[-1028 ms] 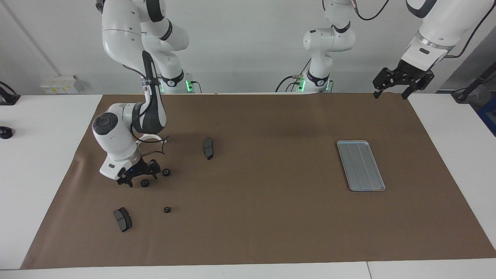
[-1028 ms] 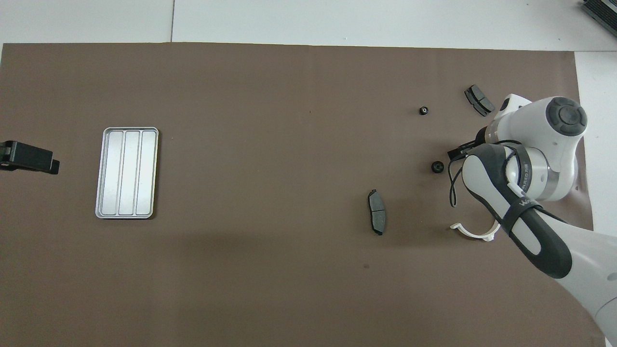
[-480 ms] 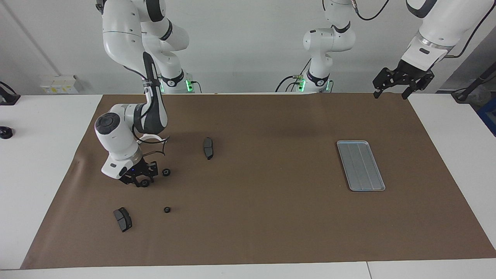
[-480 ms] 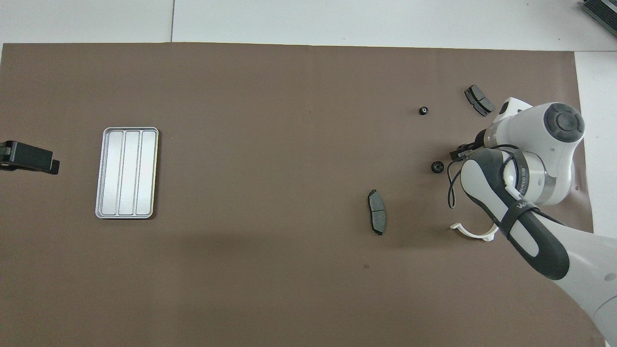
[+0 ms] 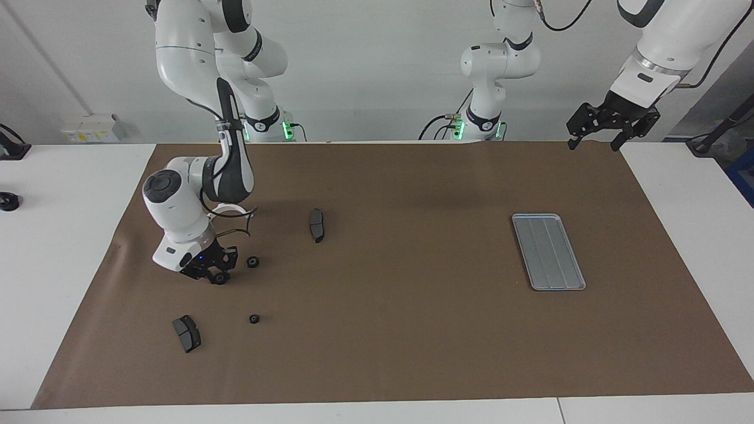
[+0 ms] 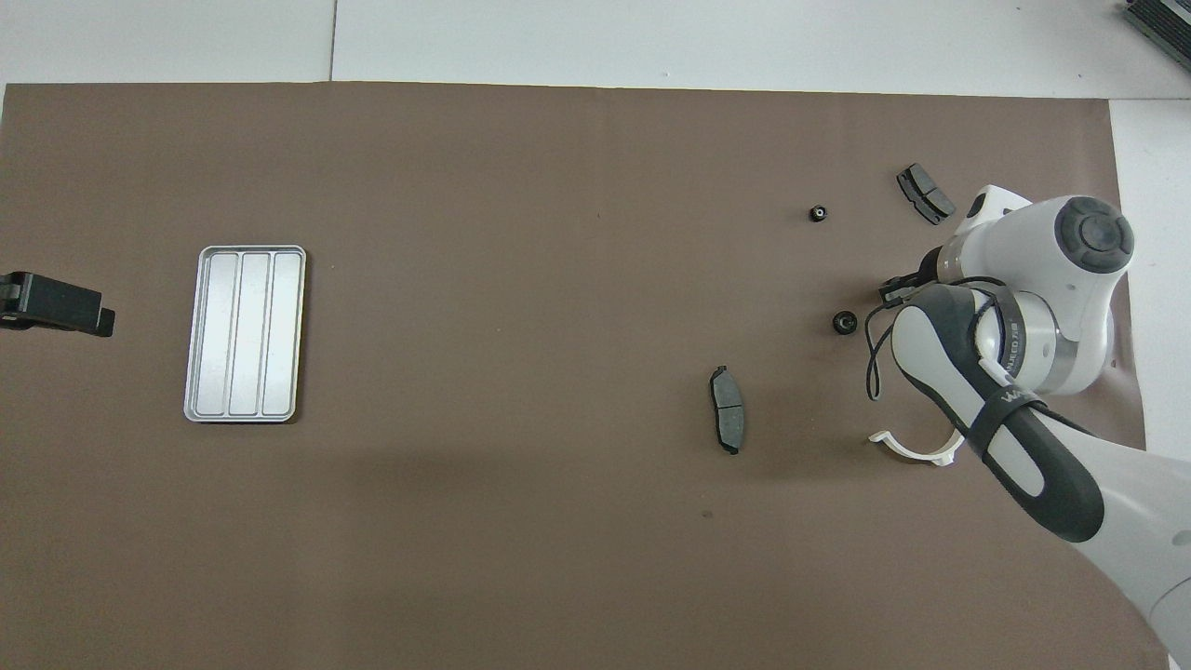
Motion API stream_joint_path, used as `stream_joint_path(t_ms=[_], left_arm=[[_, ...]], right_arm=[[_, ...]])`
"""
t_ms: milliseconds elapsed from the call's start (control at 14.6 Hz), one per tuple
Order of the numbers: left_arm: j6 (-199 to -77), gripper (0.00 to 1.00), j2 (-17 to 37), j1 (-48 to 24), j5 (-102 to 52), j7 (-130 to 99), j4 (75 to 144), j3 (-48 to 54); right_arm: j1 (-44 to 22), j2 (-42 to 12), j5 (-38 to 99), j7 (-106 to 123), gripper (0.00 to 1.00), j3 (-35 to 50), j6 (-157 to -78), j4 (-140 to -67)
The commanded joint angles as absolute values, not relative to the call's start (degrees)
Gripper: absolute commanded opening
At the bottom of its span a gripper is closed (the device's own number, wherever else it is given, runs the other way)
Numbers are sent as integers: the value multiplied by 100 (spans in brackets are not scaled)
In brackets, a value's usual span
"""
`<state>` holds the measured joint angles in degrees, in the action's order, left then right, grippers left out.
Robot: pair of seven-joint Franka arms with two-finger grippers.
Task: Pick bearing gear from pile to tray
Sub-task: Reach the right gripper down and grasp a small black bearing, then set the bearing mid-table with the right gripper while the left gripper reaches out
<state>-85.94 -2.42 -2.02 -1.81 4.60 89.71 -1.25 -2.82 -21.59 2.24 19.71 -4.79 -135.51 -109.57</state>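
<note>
Pinching the gear on the mat with the right gripper, toward the right arm's end of the table, fingers drawn narrow about it. Being round, showing no long axis; lying flat and low on the mat, facing unclear. Sitting just beside a second gear, which is slightly nearer to the robots, with a third gear farther from them. Lying close to the bracket too, which is nearer to the robots, with one brake pad toward the middle and another pad farther out.

Resting well apart, toward the left arm's end: the tray, long axis running from nearer the robots to farther, ridges lengthwise, holding nothing.

Waiting with the left gripper raised over the mat's corner at the left arm's end, fingers spread wide.

Differing from a second ago: fingers then splayed either side of the gear, now closing in against it; wrist shifting only slightly; all other parts lying as before.

Hiding the held gear and most of the right gripper under the arm's wrist in the overhead view, while showing the tray squarely and the bracket more fully. Showing the grasp itself only in the facing view, along with the left gripper's height; in the overhead view cropping the left gripper to a dark block beside the tray.
</note>
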Motion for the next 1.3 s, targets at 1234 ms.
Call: stream_joint_path(t_ms=[1234], left_arm=[[-8630,100,-387,-167,-246,360,9123,-114]], right_arm=[[-3622,-3401,-25,-4052,0,-334,-13167,-8745]])
